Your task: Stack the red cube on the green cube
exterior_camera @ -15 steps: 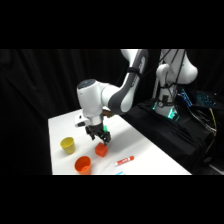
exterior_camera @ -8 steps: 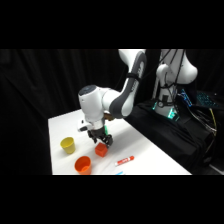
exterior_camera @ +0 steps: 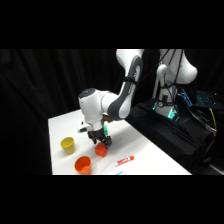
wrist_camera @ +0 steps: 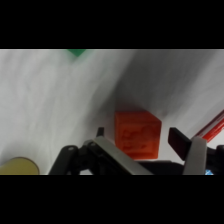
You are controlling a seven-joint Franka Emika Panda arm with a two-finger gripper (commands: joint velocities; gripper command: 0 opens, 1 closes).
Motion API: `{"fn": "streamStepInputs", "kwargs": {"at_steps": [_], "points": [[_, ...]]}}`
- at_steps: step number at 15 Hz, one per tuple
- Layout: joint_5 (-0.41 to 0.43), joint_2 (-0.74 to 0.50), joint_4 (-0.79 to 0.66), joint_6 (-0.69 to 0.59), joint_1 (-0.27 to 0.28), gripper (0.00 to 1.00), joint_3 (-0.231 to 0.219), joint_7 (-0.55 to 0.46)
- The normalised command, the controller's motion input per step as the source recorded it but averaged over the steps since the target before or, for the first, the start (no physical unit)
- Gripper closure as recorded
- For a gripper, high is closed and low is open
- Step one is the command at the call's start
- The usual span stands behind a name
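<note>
- bench (exterior_camera: 145, 150): white, carries everything.
- arm (exterior_camera: 122, 97): reaches in from the upper right, bent down over the bench middle.
- hand (wrist_camera: 145, 142): low over the bench, jaws apart, one finger on either side of the red cube, nothing clamped.
- orange cup (exterior_camera: 83, 164): at the bench's front edge.
- yellow cup (exterior_camera: 68, 145): near the left edge.
- red cube (wrist_camera: 136, 134): on the bench surface, between the fingers.
- marker (exterior_camera: 124, 160): lying just beside the red cube, toward the front edge.
- green cube (wrist_camera: 76, 52): well apart from the red cube, mostly cut off in the wrist view.
</note>
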Motion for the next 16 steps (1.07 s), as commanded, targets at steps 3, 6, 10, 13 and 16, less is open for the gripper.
{"fn": "streamStepInputs", "kwargs": {"at_steps": [3,6,10,13,16], "points": [[0.127,0.12,0.11,0.1,-0.131,0.0,0.133,-0.21],[0.123,0.11,0.11,0.14,-0.117,0.0,0.117,-0.19],[0.079,0.1,0.1,0.15,-0.078,0.0,0.08,-0.13],[0.047,0.08,0.09,0.14,-0.066,0.21,0.06,-0.1],[0.009,0.04,0.05,0.15,-0.042,0.43,0.037,-0.06]]}}
